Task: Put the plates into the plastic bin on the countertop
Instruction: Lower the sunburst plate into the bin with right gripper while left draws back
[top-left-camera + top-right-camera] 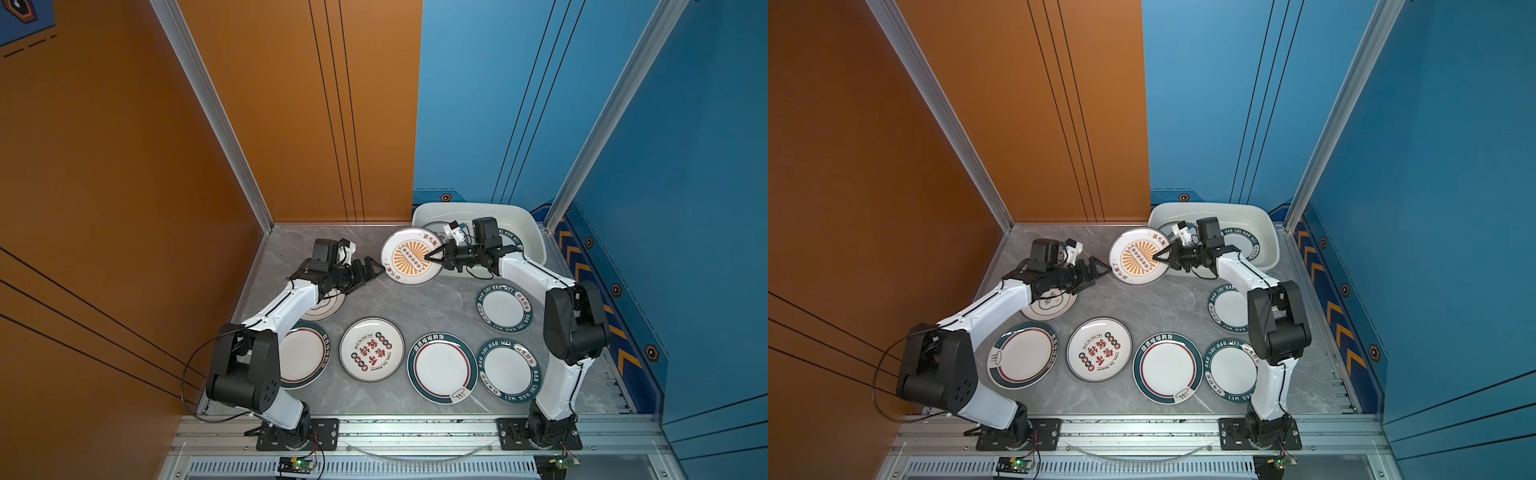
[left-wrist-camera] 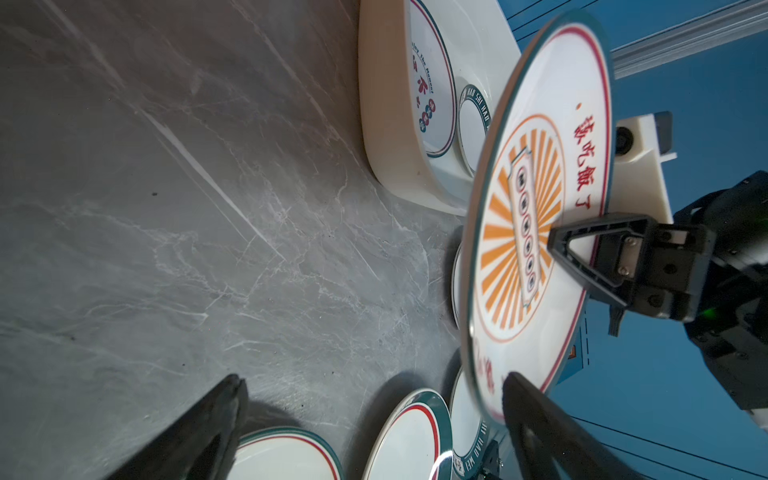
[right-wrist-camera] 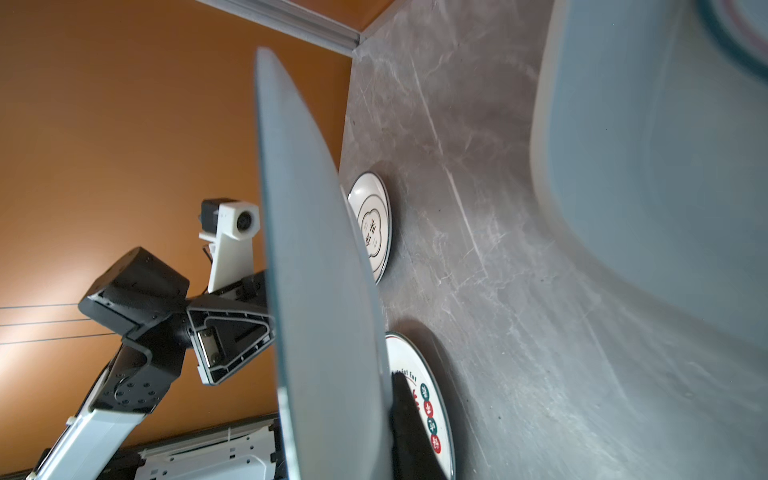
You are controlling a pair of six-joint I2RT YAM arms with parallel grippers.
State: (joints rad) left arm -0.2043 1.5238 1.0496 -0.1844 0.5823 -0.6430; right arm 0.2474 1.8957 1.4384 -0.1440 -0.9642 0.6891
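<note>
The right gripper (image 1: 430, 257) pinches the bin-side rim of the sunburst plate (image 1: 405, 262), holding it face-up aloft just beside the plastic bin (image 1: 536, 232) (probably to swing it over the wall), forearm stretched along the bin's front, while the left gripper (image 1: 375, 272) gapes wide at the plate's far edge.

A robot test cell: flat orange wall panels (image 1: 104, 166) left, blue wall panels (image 1: 706, 166) right, silver aluminium corner rails (image 1: 216, 116), a grey marble-patterned countertop (image 1: 415, 303), and white-and-black robot arms (image 1: 282, 301) bolted to a slotted aluminium base rail (image 1: 415, 432) at bottom.
</note>
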